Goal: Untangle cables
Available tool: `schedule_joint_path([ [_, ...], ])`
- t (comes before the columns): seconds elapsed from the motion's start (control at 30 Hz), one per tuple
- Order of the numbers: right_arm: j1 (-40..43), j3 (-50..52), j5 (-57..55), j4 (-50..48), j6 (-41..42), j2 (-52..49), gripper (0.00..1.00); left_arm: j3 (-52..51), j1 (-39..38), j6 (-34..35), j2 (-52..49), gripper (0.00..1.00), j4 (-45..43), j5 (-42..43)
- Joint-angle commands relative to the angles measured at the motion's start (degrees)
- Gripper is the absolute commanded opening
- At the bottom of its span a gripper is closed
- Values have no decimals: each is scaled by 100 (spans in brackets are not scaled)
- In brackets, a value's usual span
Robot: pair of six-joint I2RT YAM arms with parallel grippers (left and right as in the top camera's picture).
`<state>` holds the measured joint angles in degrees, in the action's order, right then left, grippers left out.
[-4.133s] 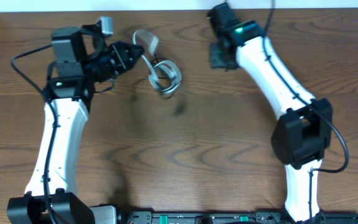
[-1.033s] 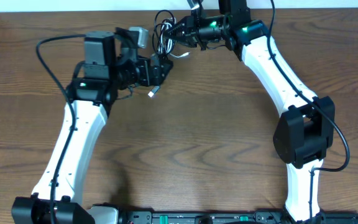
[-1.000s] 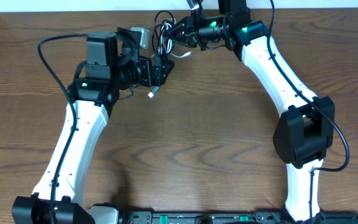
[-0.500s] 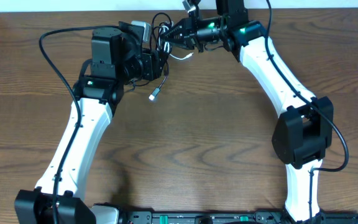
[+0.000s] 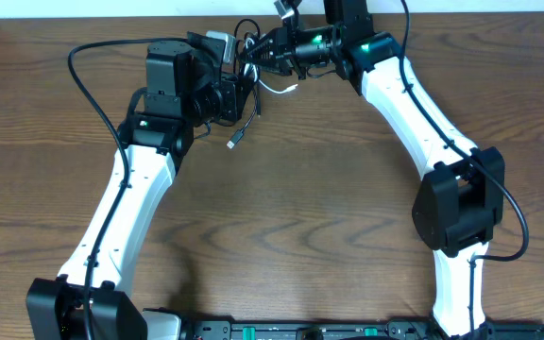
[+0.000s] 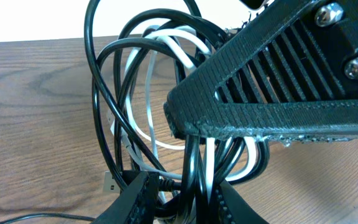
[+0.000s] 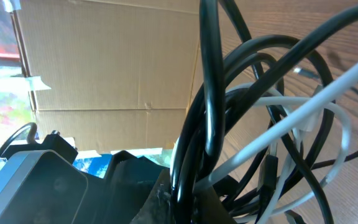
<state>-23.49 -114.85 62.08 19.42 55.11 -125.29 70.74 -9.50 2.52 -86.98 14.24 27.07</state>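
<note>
The black cable (image 5: 246, 36) and the white cable (image 5: 280, 89) form one tangled bundle of loops, held above the table near the back edge. My left gripper (image 5: 240, 94) is partly open around several strands at the bundle's lower side. In the left wrist view its jaws (image 6: 188, 208) are partly open around black strands (image 6: 98, 106) and white strands (image 6: 151, 81). My right gripper (image 5: 258, 59) is shut on black strands from the right, and in the right wrist view its jaws (image 7: 204, 196) clamp black loops (image 7: 209, 93) with the white cable (image 7: 303, 115) beside them. A plug (image 5: 234, 144) dangles below.
The brown wooden table (image 5: 300, 217) lies below. The right gripper's black slotted finger (image 6: 278, 81) fills the left wrist view's upper right. A cardboard wall (image 7: 104, 56) stands behind. The left arm's thick black cable (image 5: 93, 90) arcs at the left.
Four seconds ago the cords hung from my left gripper above the table and both grippers were apart. Within the last second my left gripper has moved right, closer to the right gripper, with the bundle between them.
</note>
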Motion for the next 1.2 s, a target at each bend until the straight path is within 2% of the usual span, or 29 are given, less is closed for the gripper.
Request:
schedule_joint_path([
  [0.0,-186,-17,459,7,61,223,1,74,24,-37,-177,28,-243,-125],
  [0.23,-223,-17,562,7,120,223,1,74,24,-35,-334,35,-326,-122],
  [0.27,-223,-17,562,7,114,223,1,74,24,-35,-334,31,-326,-122],
  [0.33,-221,-17,562,7,98,223,1,74,26,-35,-334,13,-319,-122],
  [0.37,-208,-17,562,4,42,223,1,74,26,-37,-334,7,-308,-122],
  [0.47,-107,-15,398,24,-599,223,1,74,31,-35,-334,8,-232,-120],
  [0.5,-66,-15,247,79,-903,221,5,74,31,-35,-328,7,-179,-118],
  [0.57,92,-15,-516,614,-1609,221,30,74,33,-37,-313,7,-79,-63],
  [0.6,168,-15,-922,898,-1810,221,39,74,37,-35,-308,7,-33,13],
  [0.7,378,-15,-1810,1722,-2415,221,43,74,146,-33,-302,7,109,586],
  [0.9,273,-15,-1027,1587,-3648,223,55,74,247,424,-304,7,284,748],
  [1.1,94,-15,-1290,1569,-3757,223,54,74,247,509,-304,7,358,741],
  [1.17,85,-15,-1279,1515,-3759,223,59,74,249,511,-304,7,352,699],
])
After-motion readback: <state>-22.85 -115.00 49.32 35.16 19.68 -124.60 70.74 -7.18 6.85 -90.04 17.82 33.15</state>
